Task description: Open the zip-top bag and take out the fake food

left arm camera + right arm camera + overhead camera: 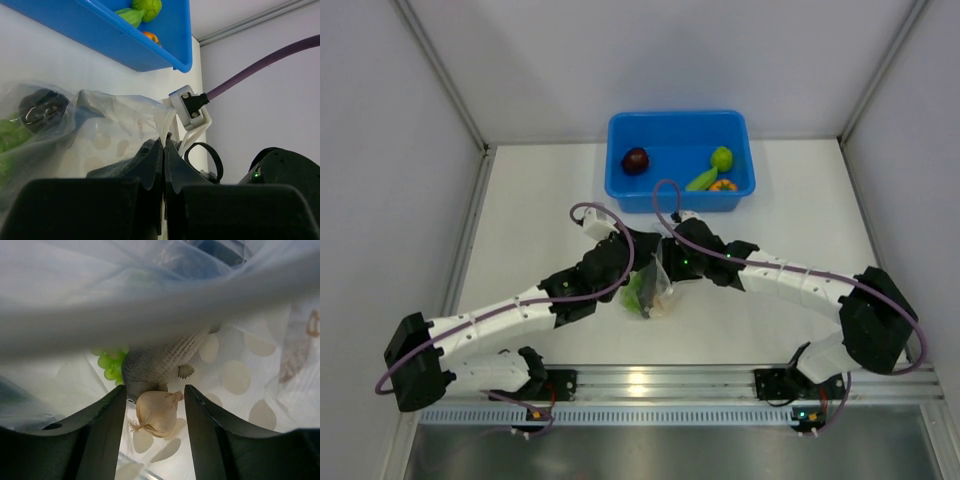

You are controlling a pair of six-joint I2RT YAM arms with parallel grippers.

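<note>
Fingers (145, 170) of the left gripper (164, 146) are pressed together, pinching a white edge strip of the clear crinkly zip-top bag (110, 112), which rises from between the tips. The right gripper (155, 388) reaches inside the same bag with its jaws spread. A pale beige garlic-like bulb (156, 412) lies in the gap between them, touching neither side as far as the wrist view shows. Just beyond the bulb sits a grey scaly long plastic piece (160, 360), and a bunch of green plastic grapes (110, 365) lies beside it on the left of that view. Seen from above, the bag sits between the two grippers over the middle of the white table (540, 200), nearer its near edge than its far one. At the far edge stands a blue plastic bin (620, 195), well apart from the bag. It holds a dark maroon ball (635, 160) at its left end, and a lime-green ball (721, 157), a green pod (701, 181) and a small orange piece (725, 185) at its right end.
</note>
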